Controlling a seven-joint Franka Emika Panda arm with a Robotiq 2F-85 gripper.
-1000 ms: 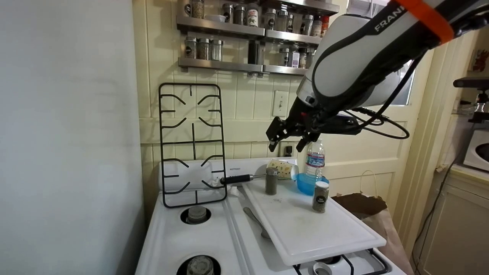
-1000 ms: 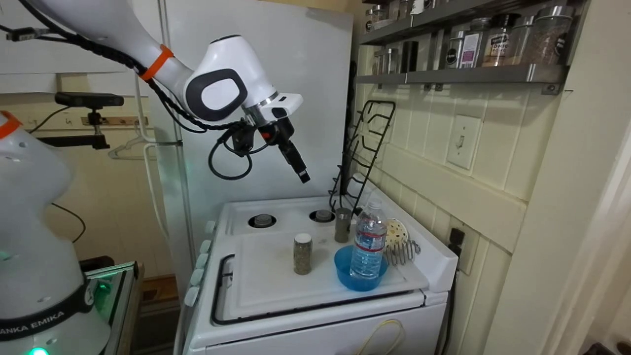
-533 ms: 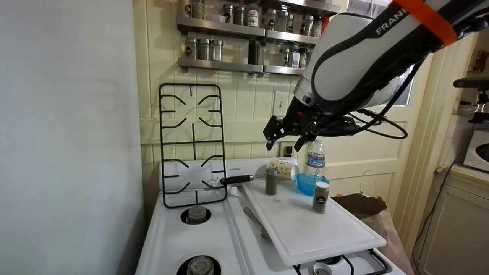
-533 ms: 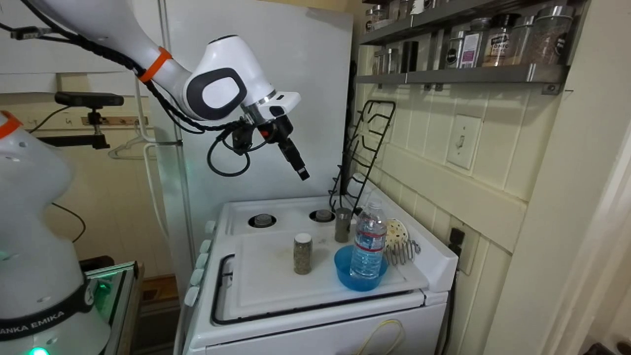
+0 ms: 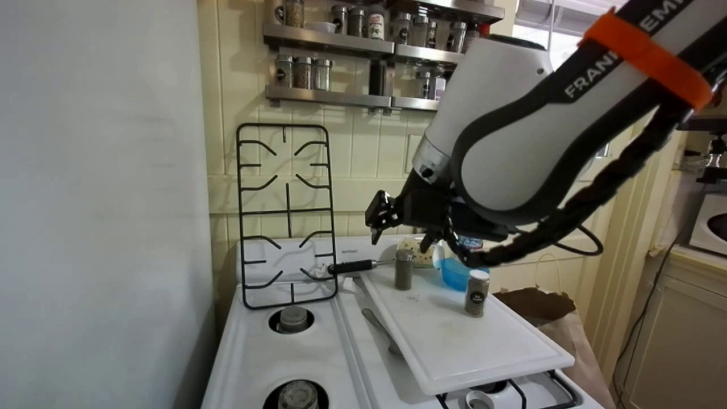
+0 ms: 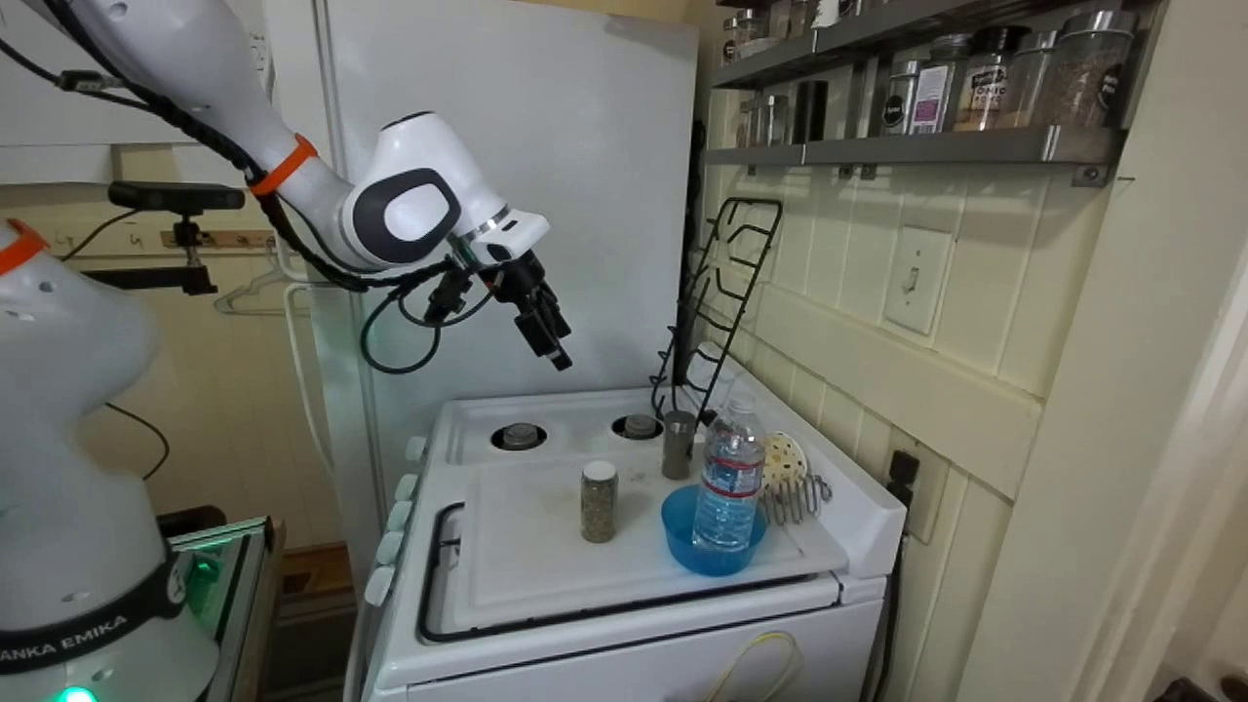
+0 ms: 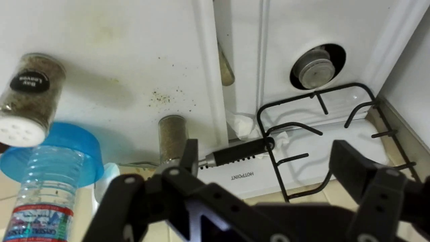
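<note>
Hovering above the stove (image 5: 324, 353) with the jaws wide and nothing between them; no contact that I can see. Nearest small item appears to be the grey-lidded jar (image 5: 404, 276), upright on the white board (image 5: 460, 347), below the jaws and apart from them. In the wrist view the jaws partly cover it, so I judge that view alone a poor guide to clearance; best to check height in both exterior views. White-lidded jar (image 6: 599, 509) stands farther from the wall (image 5: 363, 149); bottle (image 6: 731, 476) stands in the blue bowl (image 6: 715, 564). Grate (image 5: 287, 212) is propped on edge, leaning back, with a black handle (image 5: 352, 266) beside it; touching or not, I cannot tell. For positioning I favour small, slow moves, side to side only while high: a sideways knock could tip either jar, and the grate looks easy to catch.
</note>
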